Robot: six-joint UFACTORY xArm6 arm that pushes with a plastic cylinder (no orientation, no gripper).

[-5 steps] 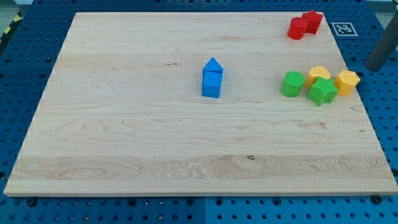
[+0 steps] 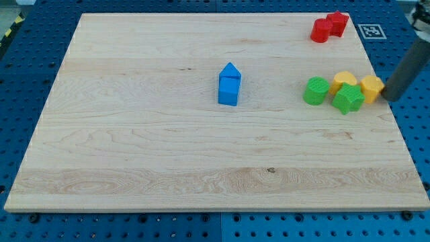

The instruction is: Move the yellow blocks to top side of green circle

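Observation:
The green circle [image 2: 315,91] lies at the view's right on the wooden board [image 2: 134,134]. A green star [image 2: 348,99] sits just right of it. One yellow block [image 2: 344,80] touches the star's upper edge. A second yellow block [image 2: 371,87], hexagon-like, sits right of the star. My tip [image 2: 390,98] is at the board's right edge, touching the right side of that second yellow block, partly covering it.
Two blue blocks [image 2: 230,85] stand together near the board's middle. Two red blocks [image 2: 329,27] sit at the top right corner. A marker tag [image 2: 370,30] lies off the board at top right.
My tip has moved down and left, from off the board's right edge to against the right yellow block. That block has shifted slightly left, toward the green star.

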